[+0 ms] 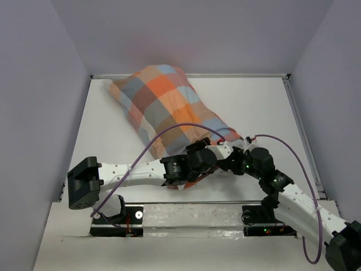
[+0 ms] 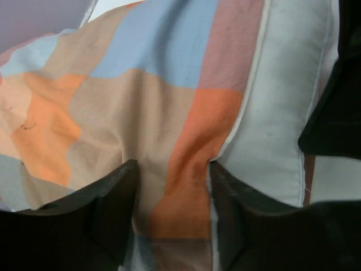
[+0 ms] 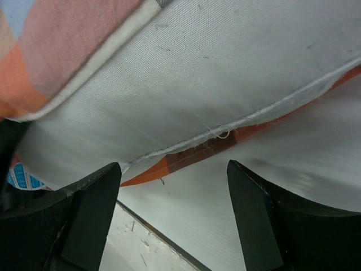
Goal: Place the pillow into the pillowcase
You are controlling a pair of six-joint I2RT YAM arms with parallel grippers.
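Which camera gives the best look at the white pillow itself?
The right wrist camera: the pillow fills the frame, bare white end and seam showing. The left wrist camera shows only a strip beside the checked pillowcase. From above, the arms hide it.

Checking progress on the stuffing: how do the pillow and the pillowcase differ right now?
The pillow is plain white with a seamed edge; the pillowcase is checked orange, grey-blue and cream. Only the pillow's near end shows, while the pillowcase shows along most of its length. The pillow sits inside; the pillowcase wraps it, bulging. Both lie slanted on the table, far left to near right.
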